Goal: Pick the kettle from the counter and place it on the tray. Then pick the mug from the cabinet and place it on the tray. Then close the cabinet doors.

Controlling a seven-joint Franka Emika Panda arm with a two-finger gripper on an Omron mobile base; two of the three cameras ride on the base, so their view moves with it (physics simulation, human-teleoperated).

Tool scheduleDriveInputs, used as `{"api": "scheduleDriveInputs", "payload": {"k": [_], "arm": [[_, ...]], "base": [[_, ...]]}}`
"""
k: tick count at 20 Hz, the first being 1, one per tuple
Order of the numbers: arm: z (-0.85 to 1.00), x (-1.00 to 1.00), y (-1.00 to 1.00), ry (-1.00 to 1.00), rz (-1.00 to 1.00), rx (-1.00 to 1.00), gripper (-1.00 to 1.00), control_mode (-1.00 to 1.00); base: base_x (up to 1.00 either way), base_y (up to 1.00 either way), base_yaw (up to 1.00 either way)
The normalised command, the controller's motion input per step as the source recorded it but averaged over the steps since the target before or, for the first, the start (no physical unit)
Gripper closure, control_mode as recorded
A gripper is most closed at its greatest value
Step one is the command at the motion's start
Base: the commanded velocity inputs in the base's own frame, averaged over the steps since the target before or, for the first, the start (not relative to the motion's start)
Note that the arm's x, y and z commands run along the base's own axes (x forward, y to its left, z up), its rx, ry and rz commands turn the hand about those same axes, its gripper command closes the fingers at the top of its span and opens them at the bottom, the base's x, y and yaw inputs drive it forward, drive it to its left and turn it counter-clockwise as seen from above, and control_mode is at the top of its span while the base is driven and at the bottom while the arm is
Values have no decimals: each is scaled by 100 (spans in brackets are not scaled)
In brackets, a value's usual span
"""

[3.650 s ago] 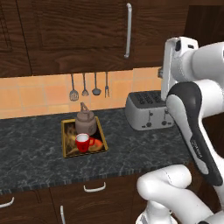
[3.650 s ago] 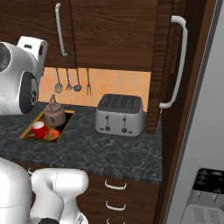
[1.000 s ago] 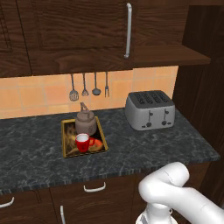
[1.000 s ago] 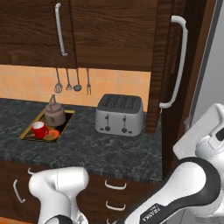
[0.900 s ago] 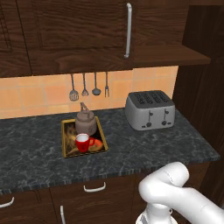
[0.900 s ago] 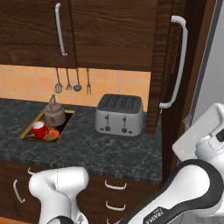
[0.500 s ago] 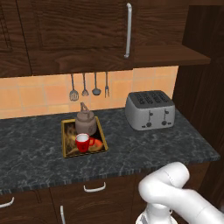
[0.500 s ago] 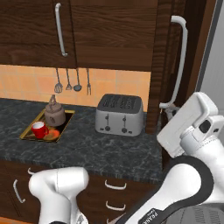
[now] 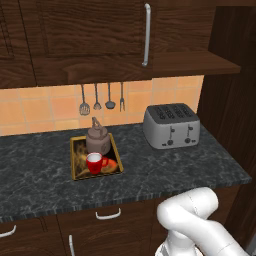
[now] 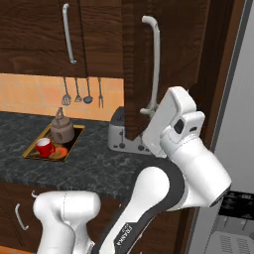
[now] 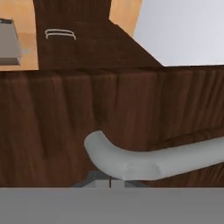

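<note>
The open cabinet door stands half-swung out from the cabinet, over the toaster; its long white handle runs vertically. We hold our gripper right against the handle's lower end, jaws together on nothing. We should push steadily sideways, following the hinge arc. Kettle and mug sit on the tray.

We see the tray crowded by the kettle and mug; bare counter lies between it and the toaster; a half-swung cabinet door stands over the toaster, its handle right before the hand.
</note>
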Motion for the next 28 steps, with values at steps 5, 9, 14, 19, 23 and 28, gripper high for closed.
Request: {"api": "scheduleDriveInputs", "payload": {"k": [5, 9, 14, 19, 23, 28], "arm": [[30, 0, 100, -2, -15, -10, 100, -100], [31, 3, 100, 0, -19, -9, 100, -100], [31, 16, 100, 1, -20, -10, 100, -100], [32, 48, 77, 3, -11, -3, 100, -100], [36, 65, 52, 7, -7, -1, 100, -100], [31, 87, 17, 5, -1, 0, 100, -100]], "base": [[0, 0, 0], [0, 0, 0], [0, 0, 0], [0, 0, 0], [0, 0, 0], [0, 0, 0]]}}
